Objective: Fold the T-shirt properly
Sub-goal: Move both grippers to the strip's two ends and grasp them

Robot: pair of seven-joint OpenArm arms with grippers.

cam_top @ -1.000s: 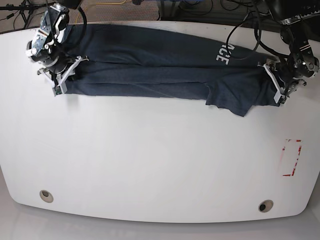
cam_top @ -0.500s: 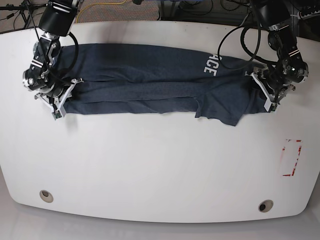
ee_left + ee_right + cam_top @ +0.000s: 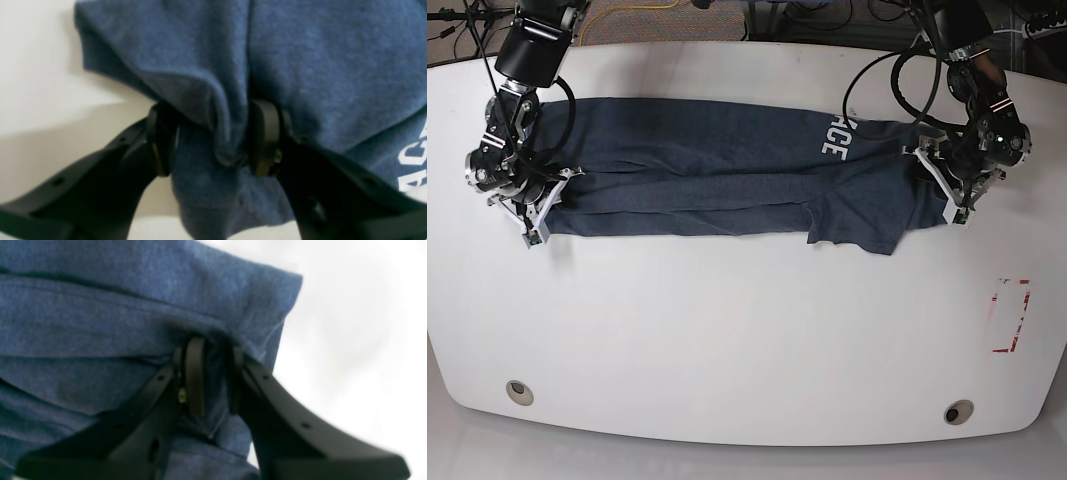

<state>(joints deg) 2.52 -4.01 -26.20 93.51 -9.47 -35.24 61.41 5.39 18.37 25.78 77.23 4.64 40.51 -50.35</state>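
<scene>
T-shirt [image 3: 717,175] lies stretched in a long band across the far half of the white surface [image 3: 747,330], white letters [image 3: 835,135] up. Left pincer [image 3: 213,140] clamps a bunched fold at the shirt's lettered end. Right pincer [image 3: 213,376] is closed on the shirt's opposite end edge. A sleeve flap [image 3: 862,225] pokes out of the band's near edge, below the letters.

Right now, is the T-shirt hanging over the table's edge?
No, the whole T-shirt lies on the white table, inside its edges.
</scene>
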